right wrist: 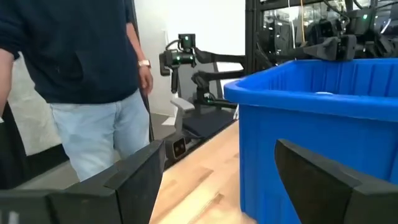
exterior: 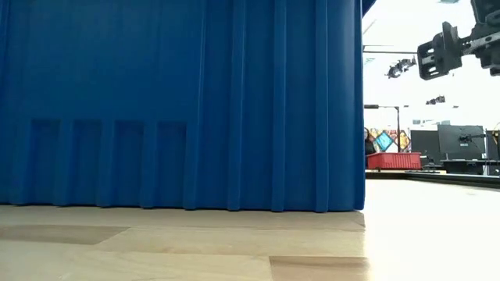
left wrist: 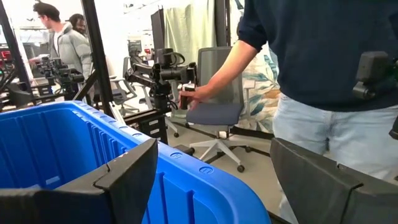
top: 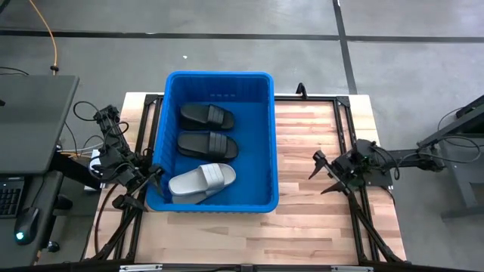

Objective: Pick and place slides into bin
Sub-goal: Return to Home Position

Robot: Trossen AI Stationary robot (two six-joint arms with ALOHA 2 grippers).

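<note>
Two black rubber slides (top: 206, 115) and two light grey rubber slides (top: 202, 181) lie inside the deep bright blue plastic bin (top: 219, 76), centre frame on the pale wooden table (top: 310, 219). The left gripper (top: 148, 183) hangs released and empty, fingers spread, just beside the bin's lower left corner. The right gripper (top: 321, 174), likewise spread and empty, is right of the bin, apart from it.

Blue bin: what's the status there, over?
Left pincer open, empty, at bin left wall. Right pincer open, empty, right of it. Two black slides, two grey slides inside. Person standing nearby.
</note>
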